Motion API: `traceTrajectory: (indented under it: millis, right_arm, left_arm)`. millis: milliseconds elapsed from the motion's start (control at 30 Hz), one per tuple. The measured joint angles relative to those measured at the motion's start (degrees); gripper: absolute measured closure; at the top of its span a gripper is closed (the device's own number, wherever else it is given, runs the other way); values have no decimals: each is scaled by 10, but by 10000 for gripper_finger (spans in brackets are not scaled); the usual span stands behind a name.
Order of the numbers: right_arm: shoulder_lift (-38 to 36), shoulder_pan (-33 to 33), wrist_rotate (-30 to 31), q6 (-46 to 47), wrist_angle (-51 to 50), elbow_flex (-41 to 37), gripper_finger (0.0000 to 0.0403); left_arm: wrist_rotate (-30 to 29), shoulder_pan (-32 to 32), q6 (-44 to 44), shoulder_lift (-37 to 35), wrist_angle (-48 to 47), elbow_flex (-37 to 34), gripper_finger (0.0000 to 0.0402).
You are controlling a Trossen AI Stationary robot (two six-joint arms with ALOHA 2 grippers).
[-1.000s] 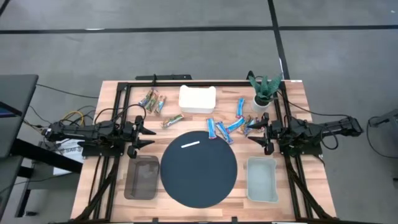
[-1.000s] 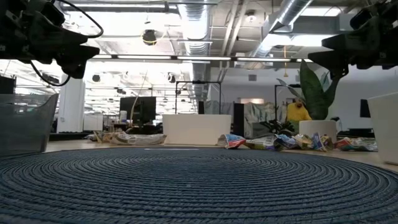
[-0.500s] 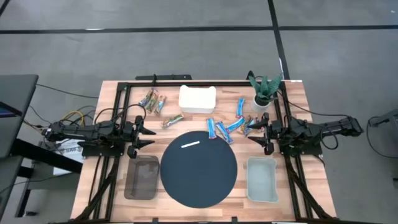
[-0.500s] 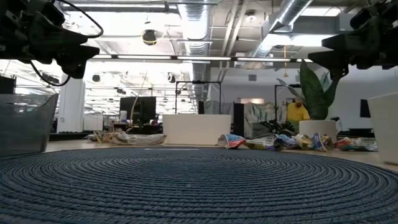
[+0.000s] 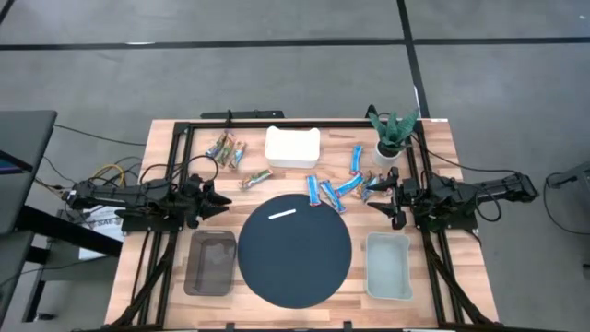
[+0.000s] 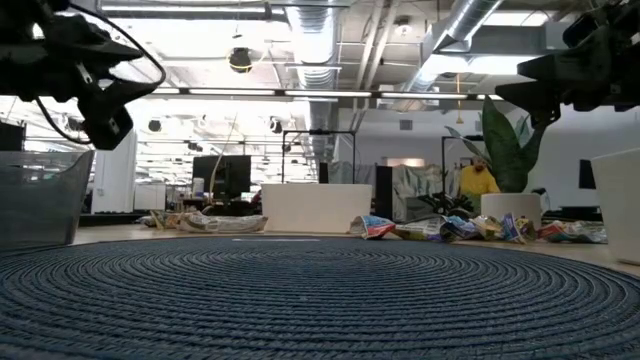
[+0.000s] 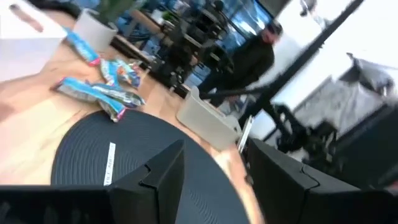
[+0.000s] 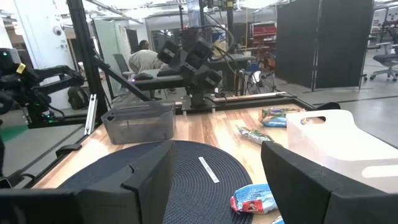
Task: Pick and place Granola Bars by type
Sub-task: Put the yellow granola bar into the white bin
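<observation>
Several blue granola bars (image 5: 334, 189) lie flat on the wooden table just beyond the dark round mat (image 5: 295, 263). Tan and green bars (image 5: 229, 148) lie at the far left, and one more bar (image 5: 258, 178) lies near the mat's far edge. My left gripper (image 5: 218, 198) hovers open and empty left of the mat, its wrist rolled; its wrist view shows the blue bars (image 7: 102, 93). My right gripper (image 5: 378, 195) hovers open and empty right of the blue bars. Its wrist view shows one blue bar (image 8: 252, 199).
A white box (image 5: 293, 148) stands at the far middle and a potted plant (image 5: 389, 136) at the far right. A grey bin (image 5: 210, 263) sits left of the mat, a pale green bin (image 5: 387, 266) right of it. A black frame rail (image 5: 277, 124) borders the table.
My left gripper has rolled about its wrist, so its two fingers, spread side by side in the high view before, now show a little closer together. It stays left of the mat. The bars have not moved.
</observation>
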Motion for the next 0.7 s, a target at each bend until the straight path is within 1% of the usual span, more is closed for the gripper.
traceTrajectory:
  millis: [67,133,233,367,467,567,600,700]
  right_arm:
    - [0,0,0,0,0,0,171]
    - [0,0,0,0,0,0,171]
    - [0,0,0,0,0,0,171]
    - [0,0,0,0,0,0,171]
    - [0,0,0,0,0,0,171]
    - [0,0,0,0,0,0,171]
    - [0,0,0,0,0,0,171]
    - [0,0,0,0,0,0,171]
  left_arm:
    - [-22,0,-59,0,6,0,233]
    - [-31,0,-133,0,8,0,233]
    - [-68,0,-186,0,12,0,233]
    - [-126,1,-198,0,30,0,233]
    - [-161,1,-202,0,71,0,233]
    - [-211,1,-222,0,126,0,233]
    - [-223,1,-211,0,150,1,233]
    - [-227,1,-116,4,173,33,233]
